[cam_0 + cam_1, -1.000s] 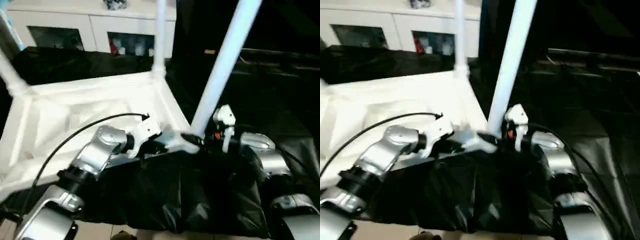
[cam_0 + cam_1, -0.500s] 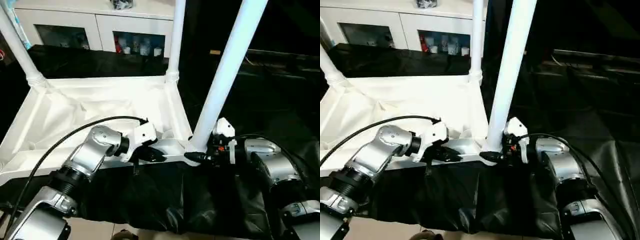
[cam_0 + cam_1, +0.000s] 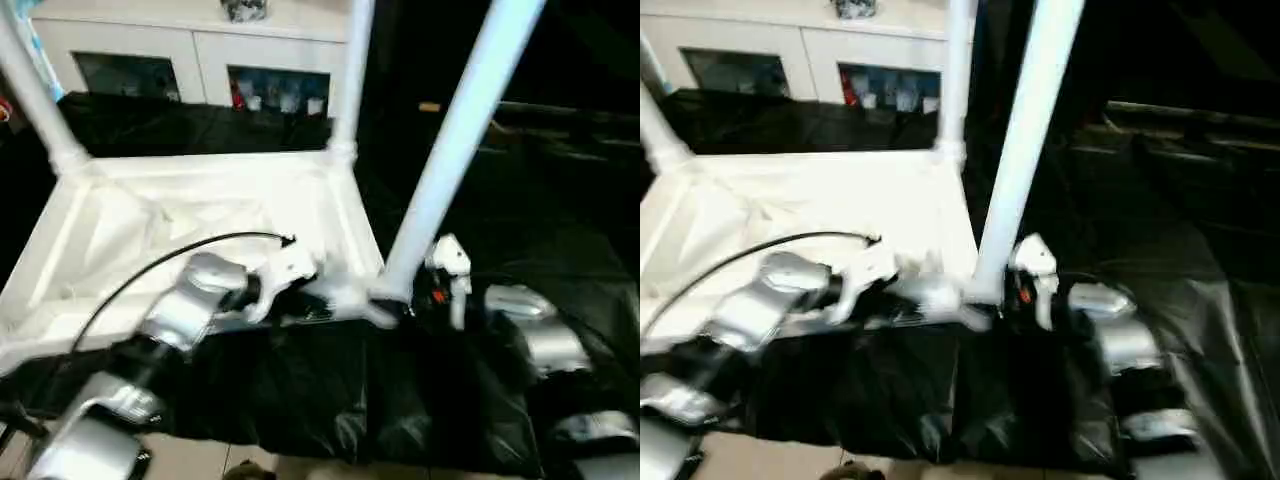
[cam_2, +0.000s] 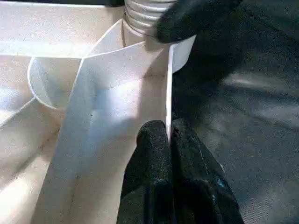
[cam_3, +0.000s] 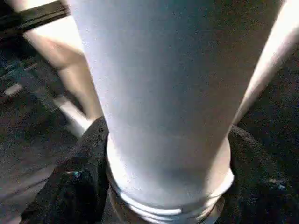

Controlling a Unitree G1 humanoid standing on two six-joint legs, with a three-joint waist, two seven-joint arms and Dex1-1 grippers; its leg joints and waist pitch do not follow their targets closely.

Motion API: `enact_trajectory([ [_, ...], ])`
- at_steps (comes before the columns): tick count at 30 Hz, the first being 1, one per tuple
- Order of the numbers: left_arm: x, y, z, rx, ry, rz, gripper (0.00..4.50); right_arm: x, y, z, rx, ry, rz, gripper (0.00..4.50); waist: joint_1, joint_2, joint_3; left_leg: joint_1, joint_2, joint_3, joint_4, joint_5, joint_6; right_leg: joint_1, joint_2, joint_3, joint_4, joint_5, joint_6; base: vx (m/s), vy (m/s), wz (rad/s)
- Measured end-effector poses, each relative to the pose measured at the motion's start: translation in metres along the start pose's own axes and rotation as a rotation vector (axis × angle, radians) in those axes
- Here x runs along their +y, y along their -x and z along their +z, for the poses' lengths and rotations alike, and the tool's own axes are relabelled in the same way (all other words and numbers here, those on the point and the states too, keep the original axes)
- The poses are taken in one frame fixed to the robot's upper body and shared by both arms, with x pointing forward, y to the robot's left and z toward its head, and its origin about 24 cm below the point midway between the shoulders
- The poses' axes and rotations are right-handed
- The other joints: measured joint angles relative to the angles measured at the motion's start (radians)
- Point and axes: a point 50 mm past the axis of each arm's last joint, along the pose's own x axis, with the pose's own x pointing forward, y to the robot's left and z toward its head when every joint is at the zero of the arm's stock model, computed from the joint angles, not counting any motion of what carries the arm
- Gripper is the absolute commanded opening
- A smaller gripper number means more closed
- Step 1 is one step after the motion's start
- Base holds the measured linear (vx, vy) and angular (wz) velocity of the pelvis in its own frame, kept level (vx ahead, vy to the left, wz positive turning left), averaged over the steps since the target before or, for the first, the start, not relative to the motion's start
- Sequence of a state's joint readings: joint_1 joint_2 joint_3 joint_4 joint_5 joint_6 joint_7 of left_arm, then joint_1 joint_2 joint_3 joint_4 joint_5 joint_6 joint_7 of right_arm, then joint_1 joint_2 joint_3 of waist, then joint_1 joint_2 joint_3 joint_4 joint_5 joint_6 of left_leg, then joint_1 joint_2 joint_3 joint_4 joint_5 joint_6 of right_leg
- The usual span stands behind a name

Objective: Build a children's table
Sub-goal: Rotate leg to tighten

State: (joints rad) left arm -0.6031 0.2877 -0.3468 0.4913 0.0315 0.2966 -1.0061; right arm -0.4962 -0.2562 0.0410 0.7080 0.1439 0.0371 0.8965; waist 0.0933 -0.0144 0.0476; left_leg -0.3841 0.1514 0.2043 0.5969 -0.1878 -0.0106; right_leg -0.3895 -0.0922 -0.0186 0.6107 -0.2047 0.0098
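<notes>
The children's table top (image 3: 200, 215) lies upside down on black cloth, rim up. White legs rise from its far left corner (image 3: 30, 90) and far right corner (image 3: 350, 70). A third leg (image 3: 450, 150) stands in the near right corner socket, leaning to the right. My right gripper (image 3: 395, 300) is shut on this leg's base, one black finger (image 5: 79, 182) on each side just above its threaded end (image 4: 142, 14). My left gripper (image 4: 169, 130) is shut on the thin near rim wall (image 4: 117, 79), a short way left of that corner.
A white cabinet with glass doors (image 3: 190, 60) stands behind the table. Black cloth (image 3: 330, 400) covers the work surface and hangs over its front edge. A black cable (image 3: 180, 255) arcs over my left forearm. A strip of light floor (image 3: 200, 465) shows below.
The whole picture has shifted with my head. Both grippers have stayed at the near right corner, and the right fingers have drawn in a little around the leg's base.
</notes>
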Motion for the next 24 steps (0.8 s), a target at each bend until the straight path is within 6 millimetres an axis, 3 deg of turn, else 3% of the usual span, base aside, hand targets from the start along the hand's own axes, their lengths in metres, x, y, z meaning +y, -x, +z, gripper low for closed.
enact_trajectory([
  [8,0.002,-0.024,0.012,-0.001,0.042,0.155,0.0,-0.009,-0.025,0.005,-0.034,-0.071,-0.302,2.77,-0.011,0.0,0.0,0.001,0.0,0.0,0.0,0.0,-0.001,0.0,0.0,0.0,-0.001,0.0,0.001,0.0,0.0,0.0],
  [10,0.002,-0.024,0.013,0.0,0.032,0.154,0.0,-0.009,-0.026,0.005,-0.045,-0.077,-0.31,2.77,-0.01,0.0,0.0,0.001,0.0,0.0,-0.001,0.0,-0.001,0.0,0.0,0.0,-0.001,0.0,0.001,0.0,0.0,0.0],
  [12,0.002,-0.024,0.013,0.002,0.026,0.15,0.0,-0.008,-0.026,0.005,-0.055,-0.084,-0.313,3.47,-0.011,0.0,0.0,0.001,0.0,0.0,-0.001,0.0,-0.001,0.0,0.0,0.0,-0.001,0.0,0.001,0.0,0.0,0.0],
  [15,0.002,-0.023,0.013,0.001,0.015,0.139,0.0,-0.007,-0.027,0.005,-0.067,-0.086,-0.292,3.55,-0.012,0.0,0.0,0.001,0.0,0.0,-0.001,0.0,-0.001,0.0,0.0,0.0,-0.001,0.0,0.0,0.0,0.0,0.0],
  [18,0.002,-0.021,0.012,-0.003,0.002,0.128,0.0,-0.006,-0.026,0.005,-0.068,-0.072,-0.263,3.96,-0.014,0.001,0.0,0.001,0.0,0.0,-0.001,0.0,-0.001,-0.001,0.0,0.0,-0.001,0.0,0.0,0.0,0.0,0.0],
  [24,-0.002,-0.011,0.007,-0.02,-0.041,0.058,0.0,-0.005,-0.011,0.005,-0.012,0.063,-0.102,4.03,-0.01,0.001,0.0,-0.001,0.0,0.0,-0.005,0.0,-0.001,-0.004,0.0,-0.001,-0.001,0.0,0.002,0.0,0.0,0.0],
])
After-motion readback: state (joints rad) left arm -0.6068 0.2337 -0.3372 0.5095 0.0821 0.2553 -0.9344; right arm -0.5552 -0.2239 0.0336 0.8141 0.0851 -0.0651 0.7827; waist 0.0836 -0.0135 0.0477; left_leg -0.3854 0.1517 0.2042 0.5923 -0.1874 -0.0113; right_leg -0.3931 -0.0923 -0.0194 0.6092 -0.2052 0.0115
